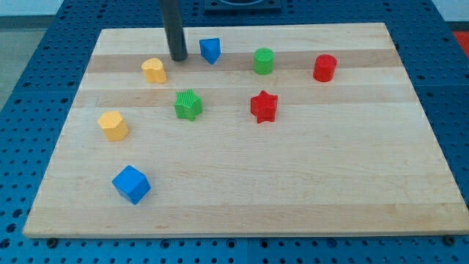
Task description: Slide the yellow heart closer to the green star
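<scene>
camera view: my tip [178, 57] just beside yellow heart [154, 70], seemingly apart

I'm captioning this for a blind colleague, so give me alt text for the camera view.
A dark rod's tip rests on a wooden board near the view's top, between a yellow heart and a blue block. Below sit a green star and red star; a green cylinder, red cylinder, second yellow block and blue cube are scattered around.
</scene>
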